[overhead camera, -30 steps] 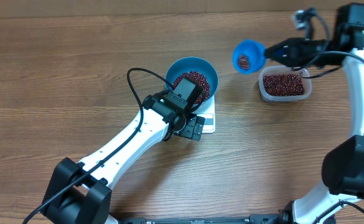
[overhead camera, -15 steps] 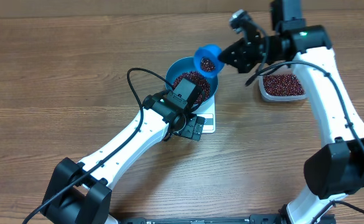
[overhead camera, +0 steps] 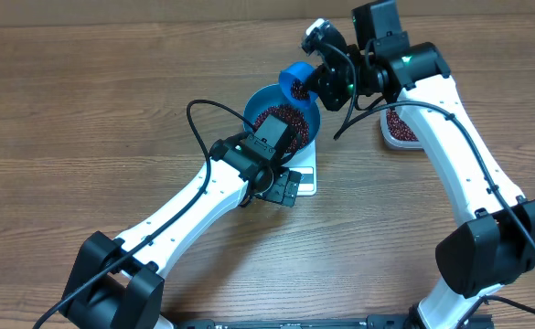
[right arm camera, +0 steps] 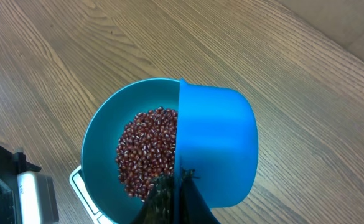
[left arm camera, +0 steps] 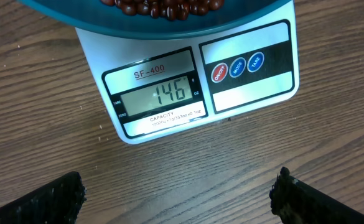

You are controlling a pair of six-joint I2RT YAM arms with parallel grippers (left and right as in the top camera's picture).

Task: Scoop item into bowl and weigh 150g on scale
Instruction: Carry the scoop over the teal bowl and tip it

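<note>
**Scoop tipped at the bowl, display showing 146**

I see the bowl (overhead camera: 315, 123) sitting on the scale (left arm camera: 250, 81), with the beans (right arm camera: 147, 149) heaped inside it. The display along the scale's front edge reads 146. My right gripper (right arm camera: 172, 198) is clamped on the blue scoop (right arm camera: 216, 149), which lies tipped on its side over the bowl's rim, at the side of the scale away from the display. My left gripper (left arm camera: 178, 199) hangs just in front of the display, fingers wide apart and holding nothing. The clear tub (overhead camera: 395, 132) sits on the bench (overhead camera: 112, 110), apart from the scale on the right arm's side.
</note>
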